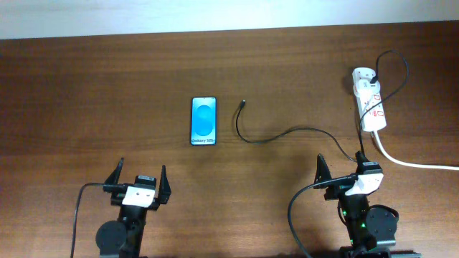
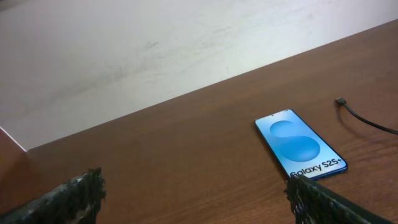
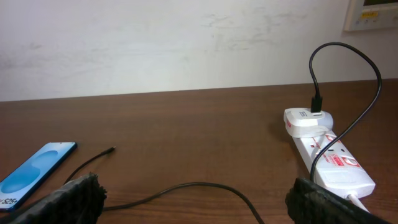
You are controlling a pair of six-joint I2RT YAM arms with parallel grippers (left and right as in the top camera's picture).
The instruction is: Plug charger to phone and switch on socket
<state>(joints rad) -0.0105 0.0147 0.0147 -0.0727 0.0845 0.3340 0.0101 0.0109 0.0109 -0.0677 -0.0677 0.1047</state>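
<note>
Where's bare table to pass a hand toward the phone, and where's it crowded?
Bare: left of the phone, and the strip between it and the left gripper. Crowded: right side, where the charger snakes from beside the phone to the socket and its white cord.

dark wood-grain table (image 1: 86,107), glossy phone (image 1: 204,120), white plastic socket (image 1: 371,106)
</note>
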